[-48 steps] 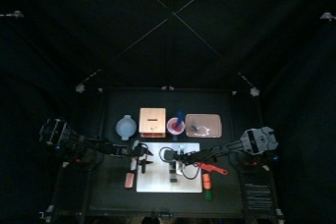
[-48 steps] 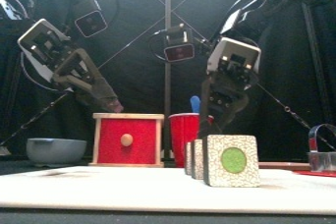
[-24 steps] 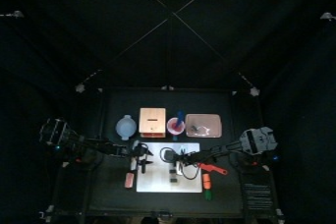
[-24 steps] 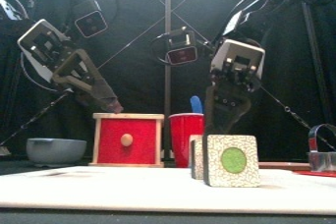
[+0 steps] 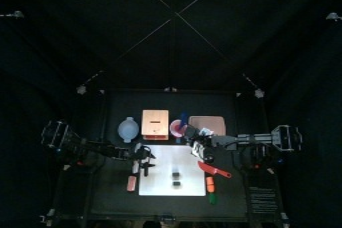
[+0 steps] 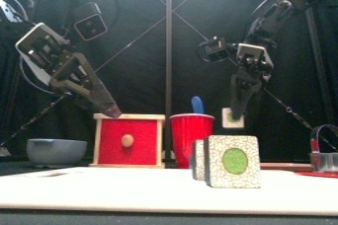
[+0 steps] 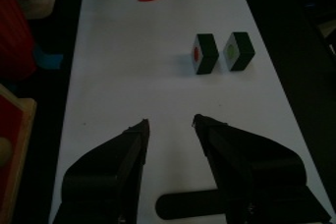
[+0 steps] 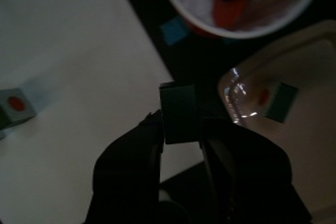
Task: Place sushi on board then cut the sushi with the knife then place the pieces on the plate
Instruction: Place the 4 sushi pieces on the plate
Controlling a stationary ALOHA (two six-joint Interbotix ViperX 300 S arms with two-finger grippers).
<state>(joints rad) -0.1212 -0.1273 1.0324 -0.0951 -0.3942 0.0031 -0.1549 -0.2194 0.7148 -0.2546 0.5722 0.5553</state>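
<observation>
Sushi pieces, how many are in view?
4 dark green sushi pieces: two on the white cutting board, one in the right claw, one on the flat pink tray.

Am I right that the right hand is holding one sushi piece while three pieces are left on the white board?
Not quite: two pieces, not three, are left on the white board, as the left wrist view shows. The right hand does hold one sushi piece.

Two sushi pieces [image 6: 232, 162] stand on the white board [image 6: 93, 189]; another sushi piece [image 8: 179, 102] hangs gripped.
</observation>
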